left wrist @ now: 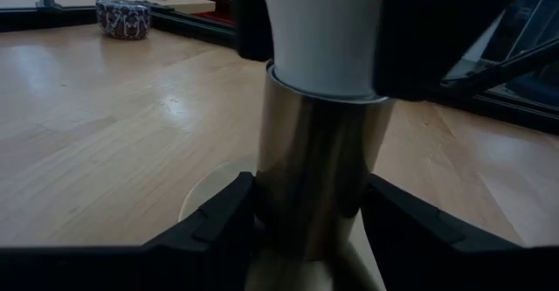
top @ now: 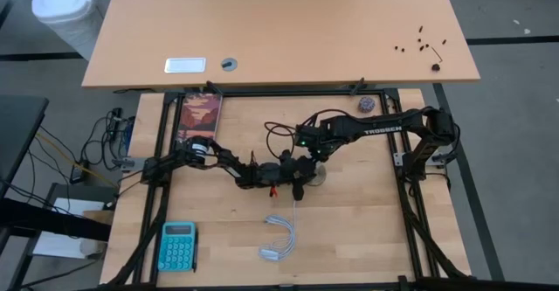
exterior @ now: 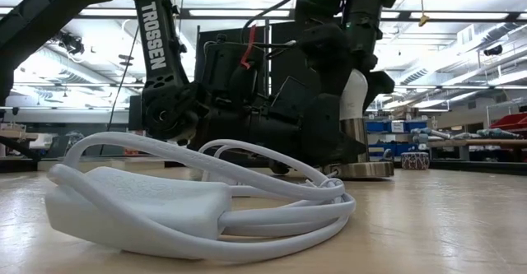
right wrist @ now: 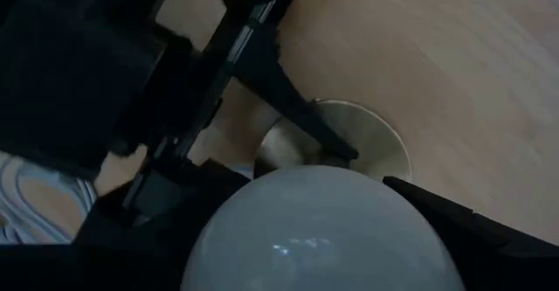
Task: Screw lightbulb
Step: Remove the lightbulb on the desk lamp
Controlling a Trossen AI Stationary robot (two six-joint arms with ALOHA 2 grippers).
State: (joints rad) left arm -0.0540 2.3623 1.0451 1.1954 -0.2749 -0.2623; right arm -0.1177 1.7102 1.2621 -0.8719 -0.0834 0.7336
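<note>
The white lightbulb point(left wrist: 323, 38) stands upright in a brassy metal socket tube point(left wrist: 319, 177), which rises from a round base disc point(right wrist: 367, 142) lying flat on the wooden table. My left gripper point(left wrist: 310, 230) reaches in level from the table's left and is shut on the socket tube. From above, my right gripper point(right wrist: 323, 225) points down over the bulb and is partly open around it. In the low view the bulb point(exterior: 354, 93) shows above the tube between the dark arms. My left gripper pinches the socket tube low down point(left wrist: 271, 212), just above the base disc, between its two fingers. The fingers come in level from the table's left. The socket stands upright with its disc on the table. My right gripper has the lightbulb's wide white body point(left wrist: 288, 46) between its two fingers, one on each side. The fingers point(right wrist: 437, 217) come from above, pointing steeply down. The bulb stands upright with its lower end in the socket tube.
The socket's white cord and plug block point(exterior: 165, 200) lie coiled near the table's front edge point(top: 279, 239). A teal calculator point(top: 177, 245) lies front left, a small patterned round tin point(top: 365, 104) back right, and a flat picture card point(top: 201, 116) back left. Black frame rails point(top: 410, 221) border the table.
</note>
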